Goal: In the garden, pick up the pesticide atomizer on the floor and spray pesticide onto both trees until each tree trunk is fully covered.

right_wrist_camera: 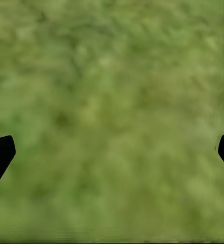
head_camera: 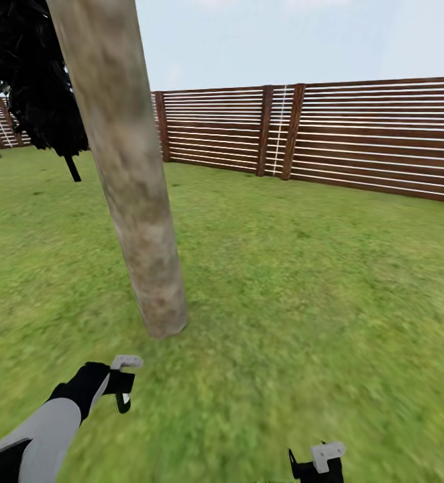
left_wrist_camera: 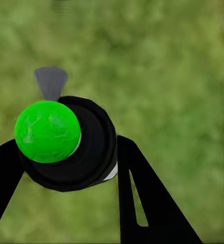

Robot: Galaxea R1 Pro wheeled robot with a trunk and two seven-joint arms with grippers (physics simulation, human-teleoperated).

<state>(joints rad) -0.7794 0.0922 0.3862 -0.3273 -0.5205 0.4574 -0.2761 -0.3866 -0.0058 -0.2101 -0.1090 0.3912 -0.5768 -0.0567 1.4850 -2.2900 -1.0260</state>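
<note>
Two grippers hang low over the lawn (head_camera: 302,282) before the tree trunk (head_camera: 125,168). The left gripper (left_wrist_camera: 66,152) clamps the pesticide atomizer (left_wrist_camera: 66,142), here green-topped, just short of the trunk's base. The right gripper (right_wrist_camera: 112,152) hangs spread wide, empty. Beyond the trunk runs the wooden fence (head_camera: 356,134).

Bright, even daylight; lawn (head_camera: 302,282) blurred, especially in wrist views.
</note>
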